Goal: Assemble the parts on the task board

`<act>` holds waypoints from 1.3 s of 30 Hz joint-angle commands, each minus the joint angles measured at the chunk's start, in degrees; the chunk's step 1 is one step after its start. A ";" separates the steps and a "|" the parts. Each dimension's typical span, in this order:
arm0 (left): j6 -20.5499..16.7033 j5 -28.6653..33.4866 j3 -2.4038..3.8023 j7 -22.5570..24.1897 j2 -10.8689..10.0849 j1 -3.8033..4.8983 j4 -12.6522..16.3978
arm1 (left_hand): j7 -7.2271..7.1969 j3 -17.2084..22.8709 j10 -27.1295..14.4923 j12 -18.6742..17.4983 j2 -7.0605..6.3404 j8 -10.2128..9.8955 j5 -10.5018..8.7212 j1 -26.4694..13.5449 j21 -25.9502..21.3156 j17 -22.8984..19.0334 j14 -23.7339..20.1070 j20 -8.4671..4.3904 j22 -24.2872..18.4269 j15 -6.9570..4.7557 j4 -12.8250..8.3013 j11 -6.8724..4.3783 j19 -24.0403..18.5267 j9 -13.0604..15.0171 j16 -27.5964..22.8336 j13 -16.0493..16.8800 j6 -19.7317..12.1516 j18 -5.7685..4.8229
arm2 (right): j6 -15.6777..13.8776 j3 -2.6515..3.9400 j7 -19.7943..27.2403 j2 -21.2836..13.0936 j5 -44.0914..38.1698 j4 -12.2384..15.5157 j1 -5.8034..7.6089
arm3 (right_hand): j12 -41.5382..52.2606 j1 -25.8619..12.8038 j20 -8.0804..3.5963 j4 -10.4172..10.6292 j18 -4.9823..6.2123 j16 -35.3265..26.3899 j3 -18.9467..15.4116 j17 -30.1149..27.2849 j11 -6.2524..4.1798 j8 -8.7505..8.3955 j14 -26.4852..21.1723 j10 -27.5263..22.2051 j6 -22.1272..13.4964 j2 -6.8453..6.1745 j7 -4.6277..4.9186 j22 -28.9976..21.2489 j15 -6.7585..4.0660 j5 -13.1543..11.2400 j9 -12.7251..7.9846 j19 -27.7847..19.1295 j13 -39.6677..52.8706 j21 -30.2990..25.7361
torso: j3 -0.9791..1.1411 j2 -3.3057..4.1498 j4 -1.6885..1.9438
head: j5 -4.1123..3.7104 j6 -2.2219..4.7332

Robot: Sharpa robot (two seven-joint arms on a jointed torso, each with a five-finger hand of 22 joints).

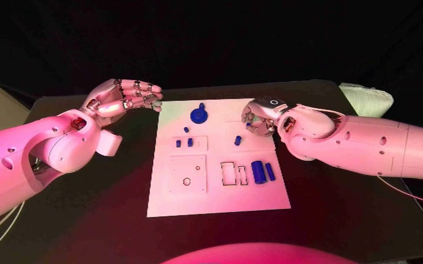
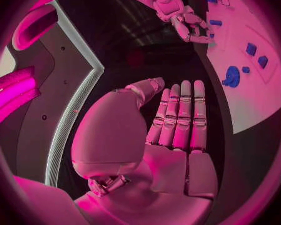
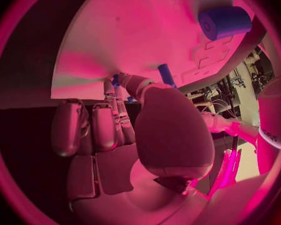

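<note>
Blue peg (image 1: 238, 140) lies on the task board (image 1: 220, 200) just beside the nearer right hand (image 1: 261, 119), whose fingers look empty; left hand (image 1: 123, 98) hovers released.

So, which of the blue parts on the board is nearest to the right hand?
The small blue peg standing alone near the middle of the task board, just below the right hand. The gear-shaped part and the paired cylinders lie farther away.

Magenta light falls from above onto the task board (image 1: 220, 160), which reflects brightly. The background is dark. Both wrist views show strong fisheye curvature at the rim.
</note>
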 commanded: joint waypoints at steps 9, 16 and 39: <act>-0.56 0.67 0.02 0.23 0.15 -0.05 -0.12 | 0.34 -0.20 -0.18 -0.15 0.13 0.10 -0.01 0.34 -0.27 0.08 0.42 -0.01 -0.01 0.00 -0.31 0.10 0.32 -0.06 -0.29 -0.08 0.11 0.60 | 1.89 -0.07 -2.36 0.05 -2.55 0.13 -0.32 | 0.61 1.92 -0.45 -2.79 -1.43 1.14 2.18 0.03 -0.68 1.77 2.48 2.93 1.87 1.85 -0.54 3.94 -0.81 0.83 1.61 1.29 0.73 3.68 | 0.06 0.01 -0.13 | -0.11 -0.24; -0.28 0.83 0.01 -0.02 0.24 -0.25 -0.22 | 0.48 -0.43 -0.41 -0.13 0.14 0.08 -0.07 0.16 -0.32 0.15 0.61 -0.01 -0.03 0.04 -0.23 0.20 0.42 -0.11 -0.48 -0.08 0.10 0.56 | -0.83 -0.06 -2.93 -0.07 -3.44 0.61 -0.36 | 0.80 2.18 -0.79 -4.64 -1.69 1.38 4.06 -0.41 -1.08 2.52 2.32 4.64 2.47 1.92 -0.88 5.45 -1.15 0.96 2.61 1.55 1.40 5.07 | 0.04 -0.07 0.03 | -0.34 -0.08; 0.47 5.23 0.02 0.25 0.97 -0.57 -2.32 | 1.87 -2.82 -3.76 0.27 -0.60 -1.47 -0.09 -1.45 -3.18 1.11 1.48 0.60 -2.18 0.64 1.08 1.30 1.68 -1.28 -2.57 0.00 -3.11 0.60 | -5.60 0.90 -0.88 -3.17 1.62 3.30 1.47 | 0.47 1.15 -0.89 -5.80 -2.46 2.04 5.67 -0.36 -1.23 3.01 2.31 5.39 2.54 1.56 -1.05 9.05 -1.27 1.23 3.72 2.64 2.14 8.48 | -0.10 -0.11 -0.14 | -0.70 0.03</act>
